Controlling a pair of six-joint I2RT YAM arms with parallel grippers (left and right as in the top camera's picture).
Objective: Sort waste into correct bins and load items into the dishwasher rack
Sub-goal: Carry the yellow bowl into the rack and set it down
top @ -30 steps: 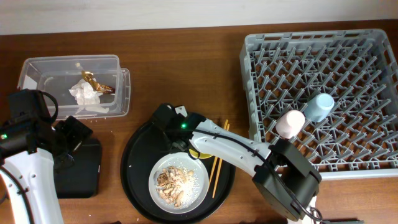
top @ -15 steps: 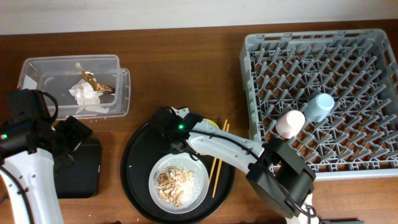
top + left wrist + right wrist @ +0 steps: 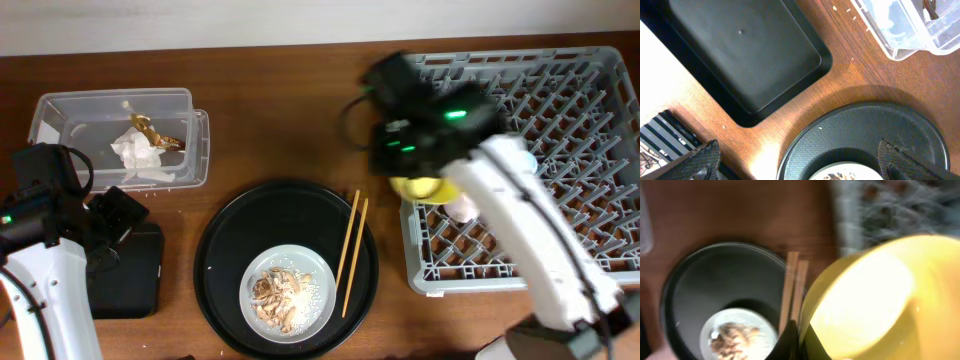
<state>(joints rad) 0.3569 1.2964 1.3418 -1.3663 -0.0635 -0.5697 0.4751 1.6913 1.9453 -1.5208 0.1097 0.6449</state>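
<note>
Over at the left edge of the large square grey plastic dishwasher rack, the overhead view shows the big change. A second ago the yellow bowl sat on the large round black tray with the right gripper reaching down to it. Now the bowl is up off the tray and hanging over the rack's rim, just beside the small pink cup. So the pickup looks done, and I'd say all that's left for this one is finding it a slot among the pegs. The right arm comes up from the bottom right and lies across the rack, wrist turned back toward that left edge. Left on the tray are the pair of wooden chopsticks and the pale grey-white round plate with beige food scraps. From the left wrist, the left gripper has its fingers spread wide with nothing between them. It hovers over the edge of the shallow black rectangular tray. The right wrist shot is pretty blurry, but you can see the fingers pinched shut on the bowl's rim. The bowl fills the right half of the frame, with the chopsticks and plate well below it.
</note>
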